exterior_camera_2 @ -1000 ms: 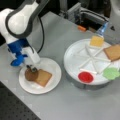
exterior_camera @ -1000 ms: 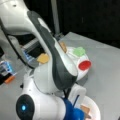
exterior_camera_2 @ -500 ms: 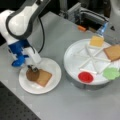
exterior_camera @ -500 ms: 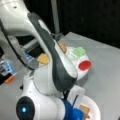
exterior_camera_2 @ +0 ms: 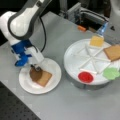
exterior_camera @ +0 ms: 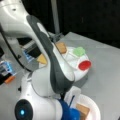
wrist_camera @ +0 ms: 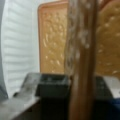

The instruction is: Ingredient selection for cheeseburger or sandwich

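Note:
In a front view my gripper (exterior_camera_2: 36, 68) hangs low over the small white plate (exterior_camera_2: 53, 82) at the left. It is shut on the dark brown round patty (exterior_camera_2: 34, 74), whose lower edge rests on a tan toast square (exterior_camera_2: 45, 78) lying on that plate. The wrist view shows the patty (wrist_camera: 80, 62) edge-on between the fingers, with the toast (wrist_camera: 52, 40) flat behind it. The other toast square (exterior_camera_2: 113, 52), yellow cheese (exterior_camera_2: 96, 40), green lettuce (exterior_camera_2: 111, 73) and red disc (exterior_camera_2: 85, 76) lie in the divided plate (exterior_camera_2: 68, 62). The gripper is at the bottom edge in the other front view.
The big round divided plate (exterior_camera: 72, 67) stands on a raised base at a front view's right. An orange piece (exterior_camera_2: 81, 28) and dark equipment (exterior_camera_2: 90, 17) sit at the table's far edge. The arm's cable (exterior_camera_2: 44, 32) hangs beside the small plate.

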You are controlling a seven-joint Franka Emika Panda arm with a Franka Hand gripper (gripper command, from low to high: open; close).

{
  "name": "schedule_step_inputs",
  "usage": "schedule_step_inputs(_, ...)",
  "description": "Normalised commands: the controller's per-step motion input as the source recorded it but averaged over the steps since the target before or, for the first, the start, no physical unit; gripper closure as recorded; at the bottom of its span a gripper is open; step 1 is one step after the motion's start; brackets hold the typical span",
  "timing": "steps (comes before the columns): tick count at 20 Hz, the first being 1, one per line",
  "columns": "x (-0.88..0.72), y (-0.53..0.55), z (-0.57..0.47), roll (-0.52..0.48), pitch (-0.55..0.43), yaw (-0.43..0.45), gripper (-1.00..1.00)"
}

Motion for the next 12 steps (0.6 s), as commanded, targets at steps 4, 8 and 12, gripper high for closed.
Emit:
schedule_step_inputs(4,-0.06,0.00,-0.06,-0.059,-0.087,0.088,1.00)
schedule_step_inputs(8,-0.07,0.00,-0.08,-0.081,-0.084,0.078,1.00)
schedule_step_inputs(12,-0.07,0.02,-0.08,-0.165,-0.076,0.115,1.00)
